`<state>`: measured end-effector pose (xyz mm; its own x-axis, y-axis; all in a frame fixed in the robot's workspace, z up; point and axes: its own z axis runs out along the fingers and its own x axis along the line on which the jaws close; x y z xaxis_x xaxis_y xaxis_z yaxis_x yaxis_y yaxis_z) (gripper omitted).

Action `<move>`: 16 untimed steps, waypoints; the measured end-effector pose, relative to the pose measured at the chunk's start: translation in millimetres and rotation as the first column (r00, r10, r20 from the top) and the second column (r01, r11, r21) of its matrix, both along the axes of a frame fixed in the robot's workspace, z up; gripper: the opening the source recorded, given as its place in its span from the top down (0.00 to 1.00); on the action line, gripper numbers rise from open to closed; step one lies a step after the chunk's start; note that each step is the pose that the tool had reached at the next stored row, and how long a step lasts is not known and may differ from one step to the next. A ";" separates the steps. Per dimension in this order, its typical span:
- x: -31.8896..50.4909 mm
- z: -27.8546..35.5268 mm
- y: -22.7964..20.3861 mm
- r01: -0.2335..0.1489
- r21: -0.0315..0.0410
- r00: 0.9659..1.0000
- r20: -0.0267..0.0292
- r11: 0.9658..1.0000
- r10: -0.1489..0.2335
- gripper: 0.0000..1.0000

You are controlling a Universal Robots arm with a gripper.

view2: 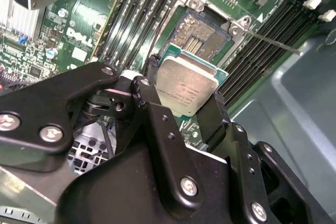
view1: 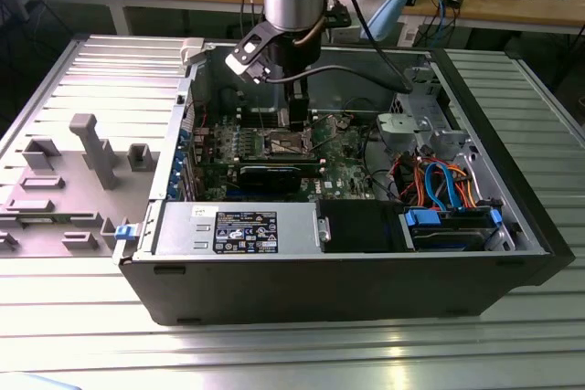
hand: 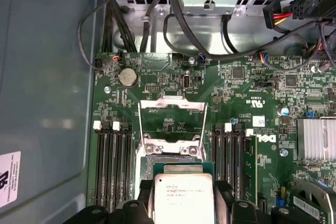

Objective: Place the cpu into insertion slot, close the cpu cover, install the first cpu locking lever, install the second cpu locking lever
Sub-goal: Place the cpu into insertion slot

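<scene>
My gripper reaches down into an open computer case over the green circuit board. In both wrist views it is shut on the cpu, a flat silver-grey square held by two opposite edges between the black fingers. The insertion slot lies open on the board just past the cpu, its dark contact field showing. The cpu cover, a thin metal frame, stands swung open at the slot's far edge. A thin wire locking lever sticks out beside the slot.
Long black memory slots flank the socket on both sides. A black graphics card, a power supply, a drive cage with coloured cables and the case walls hem in the board. A heat sink sits nearby.
</scene>
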<state>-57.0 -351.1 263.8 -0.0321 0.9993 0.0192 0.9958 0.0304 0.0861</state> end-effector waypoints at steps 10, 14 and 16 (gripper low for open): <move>-8.3 -4.1 5.1 0.000 0.000 1.000 0.000 1.000 0.000 0.45; -13.0 -5.2 7.4 0.000 0.000 1.000 0.000 1.000 0.000 0.45; -15.4 -5.7 8.4 0.000 0.000 1.000 0.000 1.000 0.000 0.45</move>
<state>-72.4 -342.8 258.1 -0.0320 0.9993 0.0194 0.9958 0.0303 0.0862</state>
